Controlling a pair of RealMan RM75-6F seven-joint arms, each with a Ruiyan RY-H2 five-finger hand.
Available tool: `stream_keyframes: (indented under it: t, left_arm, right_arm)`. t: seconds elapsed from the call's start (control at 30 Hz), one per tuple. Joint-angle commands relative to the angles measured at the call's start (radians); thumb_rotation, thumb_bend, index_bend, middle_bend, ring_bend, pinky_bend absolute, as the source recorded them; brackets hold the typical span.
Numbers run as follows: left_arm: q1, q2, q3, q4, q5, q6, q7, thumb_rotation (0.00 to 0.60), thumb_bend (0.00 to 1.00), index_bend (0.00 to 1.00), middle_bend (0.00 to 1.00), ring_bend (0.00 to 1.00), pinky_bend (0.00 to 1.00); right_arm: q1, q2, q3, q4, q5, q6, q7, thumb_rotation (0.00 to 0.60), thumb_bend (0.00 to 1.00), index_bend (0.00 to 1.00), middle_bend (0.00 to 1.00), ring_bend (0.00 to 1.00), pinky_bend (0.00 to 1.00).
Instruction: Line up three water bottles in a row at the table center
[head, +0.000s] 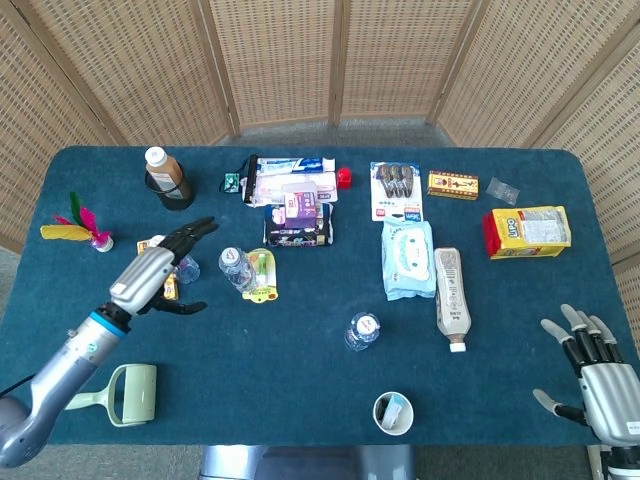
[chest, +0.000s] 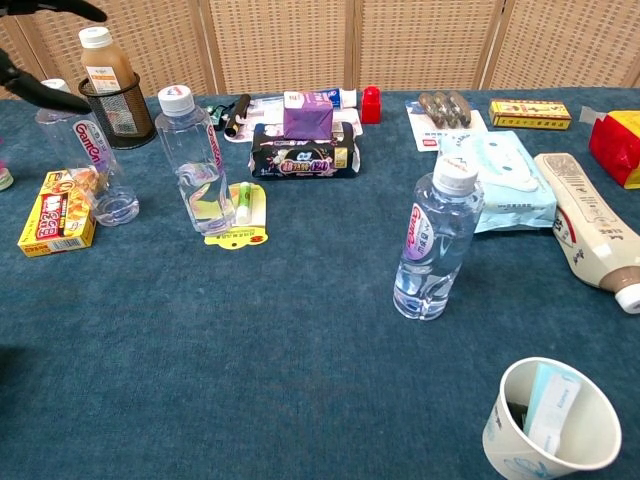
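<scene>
Three clear plastic water bottles stand upright on the blue surface, each with a white cap and a label with pink lettering. The center bottle (chest: 434, 240) stands alone near the middle of the surface, well apart from the other two. The second bottle (chest: 190, 160) stands further left, its base touching a flat yellow-green packet. The leftmost bottle (chest: 88, 163) stands just beside a small yellow box, its cap hidden in the head view by the left robot hand (head: 150, 275), whose fingers are spread above it.
</scene>
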Motion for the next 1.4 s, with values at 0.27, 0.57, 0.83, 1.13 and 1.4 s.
stream_keyframes:
  t: [0.27, 0.57, 0.83, 1.13, 1.4]
  left_arm:
    - [-0.027, -0.104, 0.001, 0.123, -0.056, -0.054, -0.040, 0.600, 0.09, 0.00, 0.00, 0.00, 0.07]
    - [-0.038, -0.205, -0.007, 0.244, -0.056, -0.058, -0.165, 0.600, 0.09, 0.00, 0.00, 0.00, 0.07]
    - [-0.055, -0.290, 0.012, 0.374, -0.005, -0.073, -0.349, 0.600, 0.09, 0.00, 0.00, 0.00, 0.07]
    - [-0.068, -0.375, 0.028, 0.490, 0.016, -0.071, -0.447, 0.600, 0.09, 0.00, 0.00, 0.00, 0.07]
    - [-0.075, -0.430, 0.042, 0.561, 0.027, -0.067, -0.496, 0.600, 0.09, 0.00, 0.00, 0.00, 0.07]
  right_arm:
    - [0.003, 0.003, -0.006, -0.003, -0.006, -0.006, 0.001, 0.600, 0.00, 0.16, 0.03, 0.00, 0.00]
    - [0.006, 0.006, -0.001, -0.001, 0.010, -0.013, 0.011, 0.600, 0.00, 0.16, 0.03, 0.00, 0.00]
    - [0.008, 0.005, -0.003, -0.002, 0.009, -0.018, 0.005, 0.600, 0.00, 0.16, 0.03, 0.00, 0.00]
    - [0.008, 0.007, -0.003, -0.003, 0.013, -0.018, 0.006, 0.600, 0.00, 0.16, 0.03, 0.00, 0.00]
    - [0.010, 0.008, -0.002, -0.003, 0.016, -0.022, 0.008, 0.600, 0.00, 0.16, 0.03, 0.00, 0.00]
